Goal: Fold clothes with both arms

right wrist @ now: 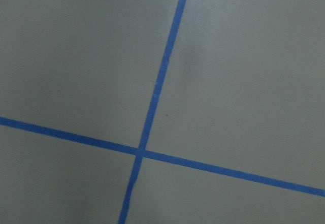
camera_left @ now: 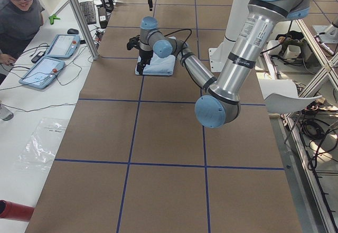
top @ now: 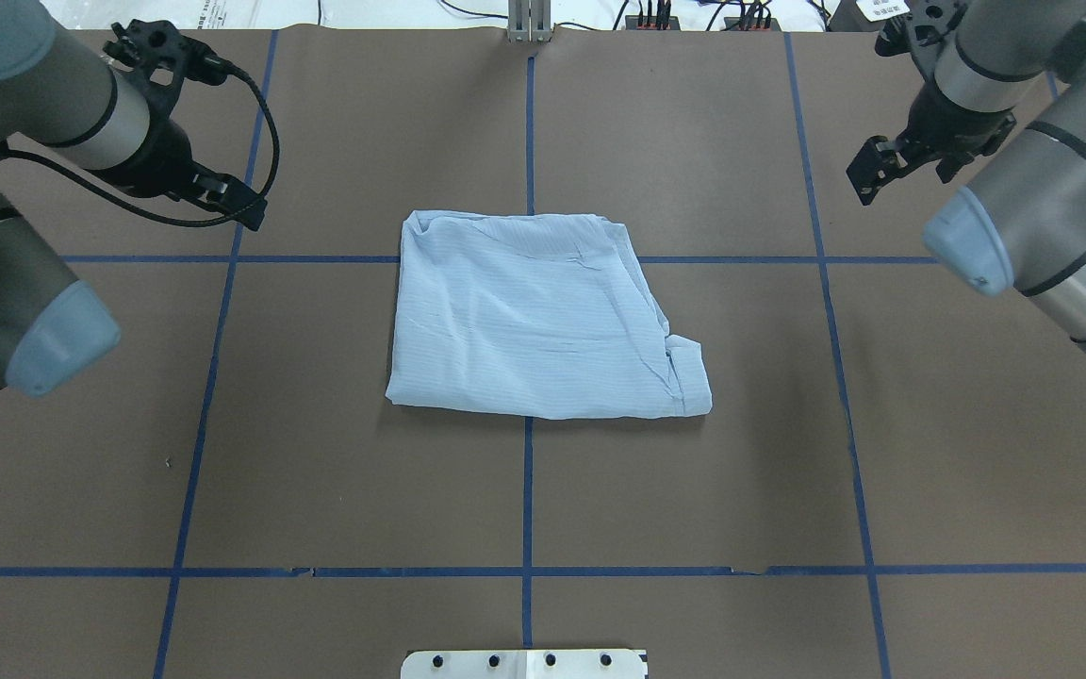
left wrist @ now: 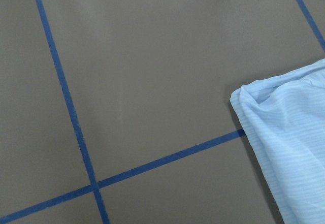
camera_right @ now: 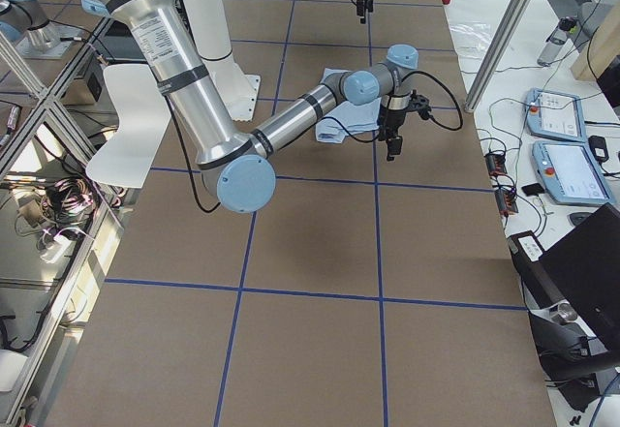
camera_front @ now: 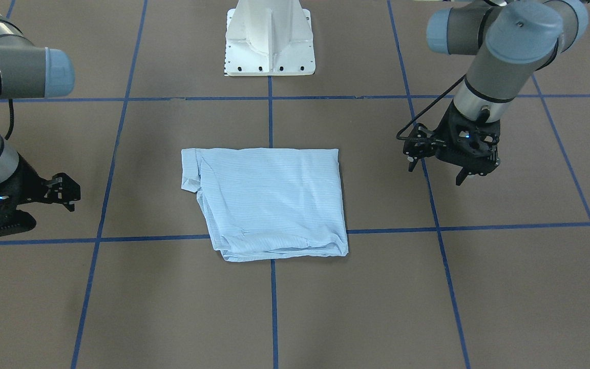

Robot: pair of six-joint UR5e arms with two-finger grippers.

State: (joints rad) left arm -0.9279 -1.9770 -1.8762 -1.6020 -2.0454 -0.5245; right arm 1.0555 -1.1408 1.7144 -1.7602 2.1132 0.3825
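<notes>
Though folded, shirt [top: 534, 321] lengthwise left-right (skewed)

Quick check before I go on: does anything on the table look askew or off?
The shirt is folded skewed, not square: its right edge slants, and a small flap juts out at the near right corner. Nothing else stands out.

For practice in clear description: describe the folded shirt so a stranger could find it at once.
Find the brown table crossed by blue tape lines. In its middle lies the shirt, folded flat. It is the only pale blue cloth there.
</notes>
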